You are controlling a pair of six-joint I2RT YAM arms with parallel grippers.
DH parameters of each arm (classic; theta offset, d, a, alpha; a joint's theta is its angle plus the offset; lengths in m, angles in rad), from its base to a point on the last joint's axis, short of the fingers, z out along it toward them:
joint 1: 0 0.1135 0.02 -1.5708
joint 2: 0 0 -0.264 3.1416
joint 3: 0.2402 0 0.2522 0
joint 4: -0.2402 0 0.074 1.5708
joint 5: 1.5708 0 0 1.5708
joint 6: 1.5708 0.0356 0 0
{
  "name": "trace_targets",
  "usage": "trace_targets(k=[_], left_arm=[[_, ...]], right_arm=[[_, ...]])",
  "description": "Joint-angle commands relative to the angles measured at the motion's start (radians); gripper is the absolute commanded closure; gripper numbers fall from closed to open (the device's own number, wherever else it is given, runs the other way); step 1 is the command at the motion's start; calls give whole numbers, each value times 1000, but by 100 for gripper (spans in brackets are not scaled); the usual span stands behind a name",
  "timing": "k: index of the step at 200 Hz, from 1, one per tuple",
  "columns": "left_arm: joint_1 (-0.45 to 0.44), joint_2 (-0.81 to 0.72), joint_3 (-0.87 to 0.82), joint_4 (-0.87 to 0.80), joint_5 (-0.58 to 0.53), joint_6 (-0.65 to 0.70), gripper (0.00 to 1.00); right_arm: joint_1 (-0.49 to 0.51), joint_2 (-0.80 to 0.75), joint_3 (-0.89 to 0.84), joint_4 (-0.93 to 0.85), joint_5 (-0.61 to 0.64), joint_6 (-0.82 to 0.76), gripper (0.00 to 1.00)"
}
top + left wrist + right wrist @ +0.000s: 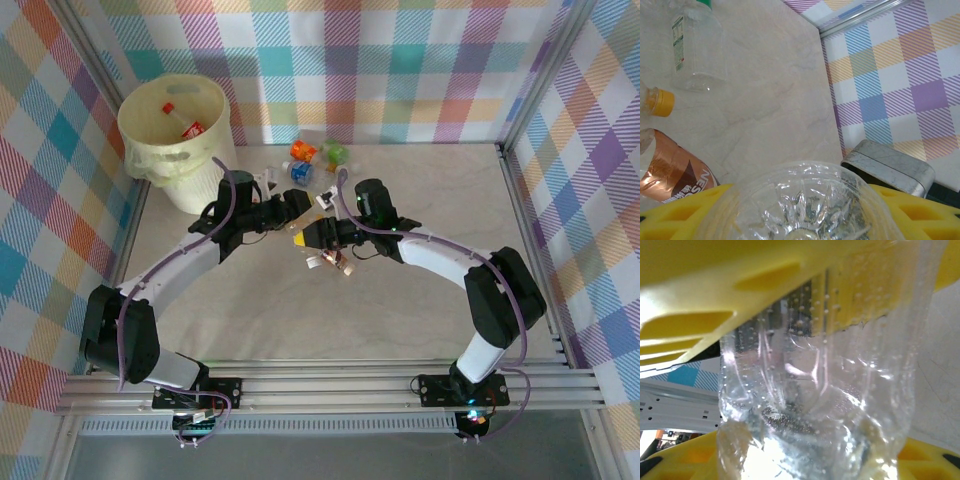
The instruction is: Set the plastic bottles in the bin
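A clear plastic bottle (810, 200) (815, 405) hangs over the middle of the table between both grippers. My left gripper (805, 220) (298, 213) has its yellow fingers (920, 210) shut on the bottle's ribbed base. My right gripper (815, 390) (314, 236) faces it, and the bottle's wet body touches both of its yellow fingers (740, 285). The cream bin (135, 130) stands at the far left with a red-capped bottle (186, 126) inside. More bottles lie behind the grippers: orange (303, 152), green (336, 153) and blue (300, 172).
Below the grippers lies a brown-labelled bottle (330, 262) (675, 172). The left wrist view also has a clear green-capped bottle (695, 50) and an orange-capped one (657, 102). Checked walls (560, 120) close in the table on three sides.
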Motion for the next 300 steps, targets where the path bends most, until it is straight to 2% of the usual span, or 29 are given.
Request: trace_targets(k=[1, 17, 23, 27, 30, 72, 97, 127, 158, 200, 221, 242, 264, 300], left_arm=[[-8, 8, 25, -46, -108, 4, 46], [-8, -3, 22, -60, -149, 1, 46], [-8, -5, 21, -65, -162, -1, 47], [-8, -8, 22, -68, -172, -1, 46], [-7, -10, 20, -71, -178, -1, 47], [-3, -46, 9, -122, -288, -6, 47], [1, -89, -16, -134, -357, -3, 47], [17, -144, -26, -185, -458, 11, 47], [51, -179, 25, -274, -559, 62, 47], [116, -160, 163, -381, -673, 137, 47], [157, -141, 247, -382, -670, 161, 46], [172, -116, 344, -377, -718, 230, 46], [190, -83, 417, -316, -847, 304, 46], [260, 13, 573, -186, -876, 341, 45]], right_arm=[[11, -44, 10, 0, 67, -72, 39], [10, -73, -15, -14, 153, -87, 31], [10, -87, -27, -14, 184, -89, 20], [9, -95, -35, -14, 198, -92, 3], [9, -101, -40, -14, 212, -96, 0], [0, -256, -142, -20, 449, -124, 0], [-34, -359, -186, -119, 677, -107, 0], [-113, -473, -228, -241, 796, -122, 0], [-132, -616, -298, -306, 941, -209, 0], [-173, -813, -454, -237, 991, -230, 0], [-191, -869, -481, -251, 985, -219, 0], [-193, -887, -484, -267, 992, -219, 0], [-193, -880, -468, -294, 1004, -219, 0], [-193, -844, -426, -342, 1015, -214, 0]])
